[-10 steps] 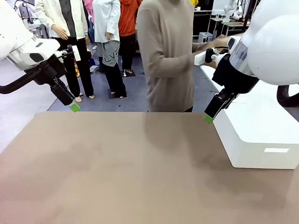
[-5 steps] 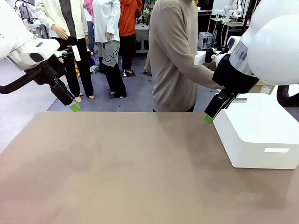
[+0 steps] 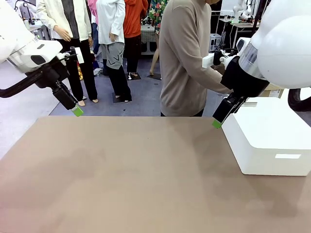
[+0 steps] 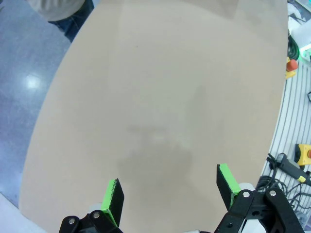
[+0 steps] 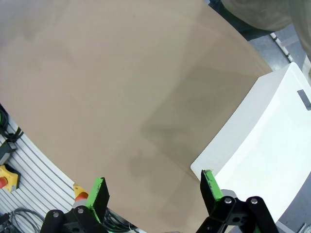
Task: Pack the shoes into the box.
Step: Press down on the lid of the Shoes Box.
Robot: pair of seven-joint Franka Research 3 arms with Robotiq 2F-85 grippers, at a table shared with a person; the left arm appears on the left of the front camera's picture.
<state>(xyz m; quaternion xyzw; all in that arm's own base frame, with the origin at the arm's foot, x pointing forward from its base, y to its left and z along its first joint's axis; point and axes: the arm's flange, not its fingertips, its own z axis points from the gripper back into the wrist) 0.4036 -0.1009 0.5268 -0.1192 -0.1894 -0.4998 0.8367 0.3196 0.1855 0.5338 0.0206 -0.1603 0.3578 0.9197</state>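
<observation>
The shoes are out of view. My left gripper (image 3: 77,111) hangs open above the table's far left corner, with nothing between its green pads; in the left wrist view it (image 4: 167,183) looks down on bare brown tabletop (image 4: 160,97). My right gripper (image 3: 216,124) hangs open near the far right, just left of a large white box (image 3: 272,141). In the right wrist view it (image 5: 153,184) is open and holds nothing, above the table beside that white box (image 5: 262,141).
A person in a beige sweater (image 3: 182,58) stands at the far edge, turned to the right, with an arm reaching behind my right arm. The smooth white box takes up the table's right side. Mannequins stand farther back on the left.
The person has stepped and turned to the right, reaching toward something behind my right arm. Both arms have stayed still with open grippers.
</observation>
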